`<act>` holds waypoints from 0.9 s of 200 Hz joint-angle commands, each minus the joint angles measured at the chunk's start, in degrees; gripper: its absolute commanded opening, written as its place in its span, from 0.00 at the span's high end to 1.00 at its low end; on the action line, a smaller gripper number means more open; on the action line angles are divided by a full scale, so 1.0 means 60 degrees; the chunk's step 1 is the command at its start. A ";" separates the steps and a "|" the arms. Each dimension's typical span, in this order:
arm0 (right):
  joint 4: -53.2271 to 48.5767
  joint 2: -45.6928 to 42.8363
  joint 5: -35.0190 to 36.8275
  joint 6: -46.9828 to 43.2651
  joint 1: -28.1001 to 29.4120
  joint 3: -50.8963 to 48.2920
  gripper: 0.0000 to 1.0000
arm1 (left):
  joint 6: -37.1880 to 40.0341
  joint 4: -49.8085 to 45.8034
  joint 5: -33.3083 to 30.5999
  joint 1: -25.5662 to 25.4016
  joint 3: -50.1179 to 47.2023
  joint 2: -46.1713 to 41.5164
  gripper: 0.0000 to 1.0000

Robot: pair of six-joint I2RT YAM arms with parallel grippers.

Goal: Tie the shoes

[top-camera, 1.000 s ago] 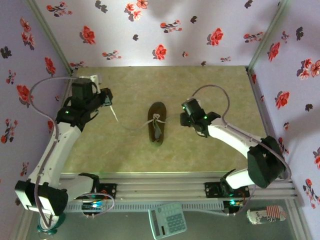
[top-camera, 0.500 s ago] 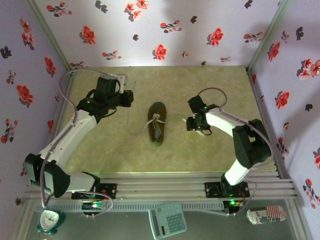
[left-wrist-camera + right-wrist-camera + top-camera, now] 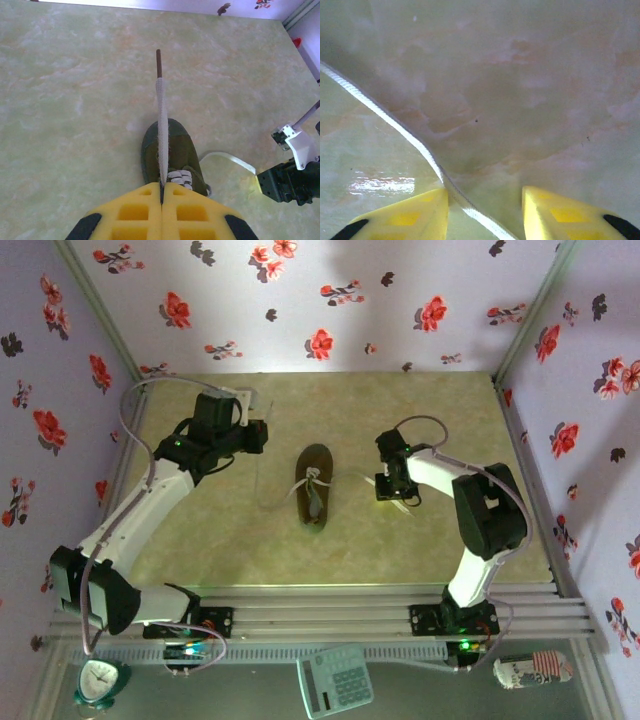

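**A:** Starting nearest, on the left end effector [image 3: 161, 186]: open or shut?

**B:** Shut hard. Yellow foam pads [image 3: 150, 195] pressed together on a flat white lace end [image 3: 162, 115], dark brown at the tip, jutting straight ahead and crossing the shoe in that wrist view.

**A:** And over on the right end effector [image 3: 484, 192]?

**B:** Parted to a middling gap, low over the pale green marbled counter [image 3: 530, 75]. Straddling the other white lace strand [image 3: 420, 148], loose on the surface between the yellow fingers [image 3: 560, 212] and close against one of them. Nothing pinched there.

**A:** Further out, whereabouts of the shoe?

**B:** Mid-counter: a small olive-green low-top sneaker [image 3: 315, 485], flat on its sole, with one end effector off to each side and touching neither. Beyond it, bare counter up to the floral wall [image 3: 320, 300].

**A:** Step in hand, then?

**B:** Most likely gathering both lace ends, ahead of the first crossover. No bow or finished knot to make out from above.

**A:** Next move?

**B:** Probably closing the right side on its strand first. Then lifting both ends and crossing them over the tongue, gently enough not to drag so light a sneaker.
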 commanded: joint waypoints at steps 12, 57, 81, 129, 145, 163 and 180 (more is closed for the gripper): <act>-0.0606 0.0495 0.0106 -0.0027 -0.0029 0.0081 0.76 | 0.0295 -0.0061 -0.0229 -0.0058 0.0347 0.0005 1.00; -0.0586 -0.0553 -0.0223 0.0111 0.0035 0.0205 0.97 | 0.0182 -0.0636 -0.1492 0.0051 0.0689 -0.0056 1.00; -0.0600 -0.1721 -0.0212 -0.0268 0.0290 0.0384 1.00 | 0.0102 -0.0798 -0.1847 0.0255 0.0912 -0.0125 1.00; -0.0716 -0.3789 -0.0447 -0.0803 0.1170 0.0785 1.00 | -0.0075 -0.0771 -0.2117 0.0755 0.1717 0.0020 1.00; -0.0568 -0.4266 -0.0752 -0.0937 0.1475 0.0754 1.00 | 0.0009 -0.0661 -0.1956 0.0791 0.2141 0.0274 1.00; -0.0292 -0.4837 -0.1144 -0.1052 0.1711 0.0571 1.00 | 0.0102 -0.0334 -0.1372 0.0785 0.2550 0.0610 1.00; 0.0148 -0.5474 -0.1620 -0.1023 0.1765 0.0259 1.00 | 0.0074 -0.0141 -0.0862 0.0766 0.2999 0.1001 1.00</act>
